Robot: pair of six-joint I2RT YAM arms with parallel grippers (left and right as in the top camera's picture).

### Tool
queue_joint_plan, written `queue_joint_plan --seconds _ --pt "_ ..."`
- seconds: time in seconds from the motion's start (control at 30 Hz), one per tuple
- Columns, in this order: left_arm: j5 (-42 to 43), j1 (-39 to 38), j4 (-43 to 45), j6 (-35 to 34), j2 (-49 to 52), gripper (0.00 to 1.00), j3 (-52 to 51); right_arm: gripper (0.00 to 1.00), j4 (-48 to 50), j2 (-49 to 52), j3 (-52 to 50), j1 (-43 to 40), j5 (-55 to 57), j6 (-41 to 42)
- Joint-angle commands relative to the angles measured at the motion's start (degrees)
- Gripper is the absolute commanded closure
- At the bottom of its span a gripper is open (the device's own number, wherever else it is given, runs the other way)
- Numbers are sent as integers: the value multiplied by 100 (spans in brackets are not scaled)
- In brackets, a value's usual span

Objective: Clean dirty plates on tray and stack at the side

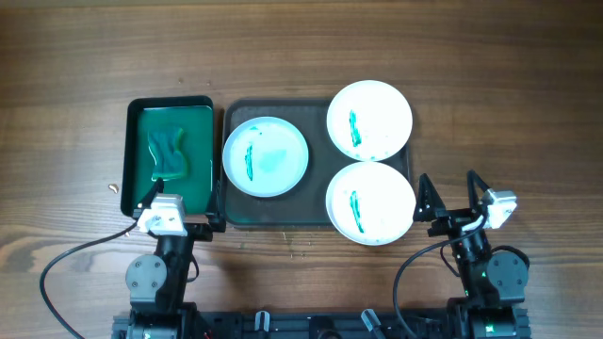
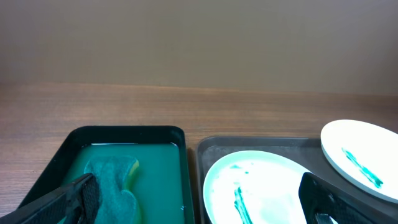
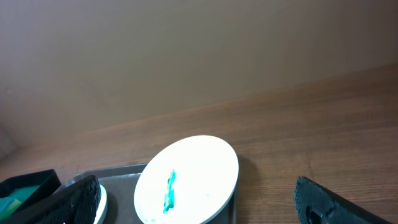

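Three round white plates with green-teal streaks lie on the dark grey-green tray (image 1: 283, 215): one at the left (image 1: 266, 156), one at the back right (image 1: 369, 119), one at the front right (image 1: 369, 203). My left gripper (image 1: 184, 205) stands open at the table's near side, straddling the gap between the small green tray and the big tray. In the left wrist view the left gripper (image 2: 199, 186) frames the left plate (image 2: 261, 186). My right gripper (image 1: 452, 196) is open, just right of the front right plate. The right wrist view has the right gripper (image 3: 198, 185) open before a streaked plate (image 3: 205, 158).
A smaller black tray (image 1: 137, 132) with a bright green inside holds a green cloth (image 1: 168, 151), left of the big tray. The cloth (image 2: 112, 180) lies just ahead of my left finger. Bare wooden table surrounds both trays. Cables trail from the arm bases at the near edge.
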Motion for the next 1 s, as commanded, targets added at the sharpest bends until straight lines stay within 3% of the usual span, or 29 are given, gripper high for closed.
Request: queue_joint_plan --seconds 0.0,0.97 --pt "68 28 13 70 -31 0 -55 0 31 -46 -4 24 -66 -57" --pt "68 28 13 70 -31 0 -55 0 31 -31 -4 87 -63 -57"
